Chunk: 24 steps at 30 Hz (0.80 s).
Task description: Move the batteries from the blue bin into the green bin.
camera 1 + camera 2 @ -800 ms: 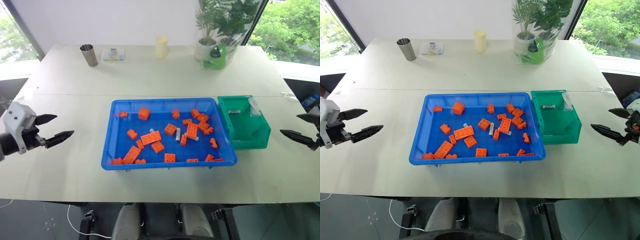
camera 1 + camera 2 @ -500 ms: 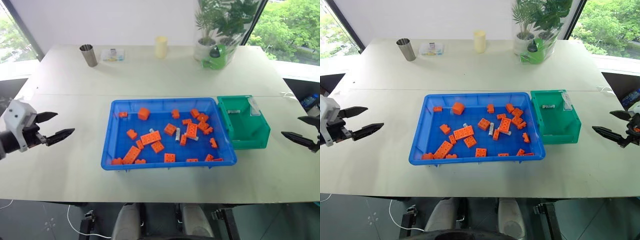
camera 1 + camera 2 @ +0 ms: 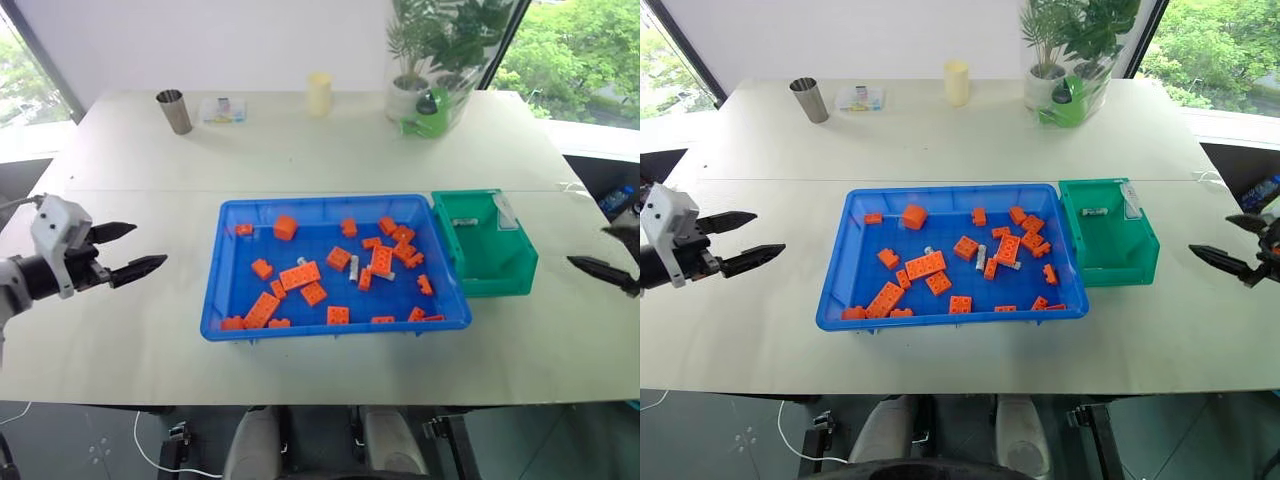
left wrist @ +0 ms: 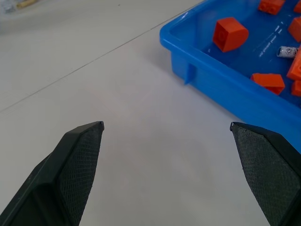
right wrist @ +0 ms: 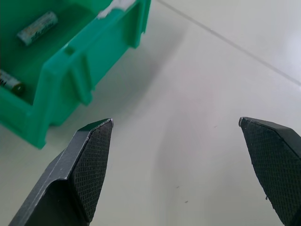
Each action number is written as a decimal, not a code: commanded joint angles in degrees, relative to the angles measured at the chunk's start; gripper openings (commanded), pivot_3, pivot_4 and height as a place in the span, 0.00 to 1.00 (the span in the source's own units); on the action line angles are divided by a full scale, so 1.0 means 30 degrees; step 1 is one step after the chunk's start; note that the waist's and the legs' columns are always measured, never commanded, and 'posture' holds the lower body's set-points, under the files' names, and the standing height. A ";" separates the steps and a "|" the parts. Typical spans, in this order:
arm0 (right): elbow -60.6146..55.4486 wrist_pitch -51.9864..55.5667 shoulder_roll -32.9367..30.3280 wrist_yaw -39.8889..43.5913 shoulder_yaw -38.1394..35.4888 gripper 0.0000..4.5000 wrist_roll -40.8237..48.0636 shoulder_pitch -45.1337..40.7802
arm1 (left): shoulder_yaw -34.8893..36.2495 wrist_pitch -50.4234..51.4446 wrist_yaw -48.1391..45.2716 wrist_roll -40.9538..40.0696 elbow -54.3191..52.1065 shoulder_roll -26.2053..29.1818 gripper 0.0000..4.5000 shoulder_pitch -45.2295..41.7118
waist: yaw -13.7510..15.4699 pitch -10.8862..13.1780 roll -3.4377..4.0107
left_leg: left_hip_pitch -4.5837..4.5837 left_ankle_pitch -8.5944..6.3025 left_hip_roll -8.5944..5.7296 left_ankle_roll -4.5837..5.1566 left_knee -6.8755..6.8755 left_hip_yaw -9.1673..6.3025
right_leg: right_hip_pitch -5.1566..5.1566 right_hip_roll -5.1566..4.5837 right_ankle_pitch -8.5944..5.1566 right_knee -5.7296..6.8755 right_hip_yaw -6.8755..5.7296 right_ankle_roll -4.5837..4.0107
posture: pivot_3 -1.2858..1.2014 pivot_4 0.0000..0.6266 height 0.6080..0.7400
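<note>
**Batteries split between both bins, both grippers wide and empty**

You have batteries (image 3: 982,261) lying among the orange bricks (image 3: 926,266) near the middle of the blue bin (image 3: 835,290), which sits at the table's (image 3: 940,140) centre. More batteries (image 5: 37,28) already lie in the green bin (image 3: 1137,262), which stands just beside the blue bin's right end.

Your left gripper (image 3: 748,240) hovers over bare table well to the left of the blue bin, fingers spread wide, holding nothing. Your right gripper (image 3: 1232,245) hovers at the right edge, apart from the green bin, also spread wide and empty.

Along the far side you see a metal cup (image 3: 808,99), a pale candle (image 3: 957,83) and a green watering can (image 3: 1065,103) by a potted plant (image 3: 1050,40).
</note>
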 commanded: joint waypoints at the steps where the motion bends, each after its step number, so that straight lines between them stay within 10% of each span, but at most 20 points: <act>1: -0.2777 0.1194 -0.0963 0.1485 0.0620 0.98 0.0651 -0.2101 | -0.0281 0.0965 -0.1675 -0.1466 -0.2273 0.0911 1.00 -0.0304 | -0.0047 0.0005 0.0012 | 0.0000 0.0000 0.0002 0.0000 0.0002 0.0001 | -0.0003 0.0001 0.0000 0.0006 0.0003 0.0000 | 0.52 0.24 0.97; 11: -1.1962 0.5745 0.3631 0.2254 0.7309 0.98 0.0101 -0.7713 | -0.2246 0.2021 -0.3751 -0.2851 -0.5799 0.1634 1.00 -0.1542 | -0.0041 0.0009 0.0035 | -0.0016 0.0002 0.0006 -0.0003 0.0001 0.0002 | -0.0059 0.0033 0.0000 0.0051 0.0009 -0.0002 | 0.52 0.24 0.97; 24: -1.3136 0.7008 1.1499 -0.0314 1.6003 0.98 -0.5859 -0.9786 | -0.5132 0.1336 -0.3882 -0.2036 -0.5728 0.0665 1.00 -0.3425 | 0.0137 0.0011 0.0017 | -0.0097 0.0008 -0.0049 -0.0005 0.0041 0.0022 | -0.0142 0.0033 0.0016 0.0192 -0.0003 0.0027 | 0.52 0.24 0.97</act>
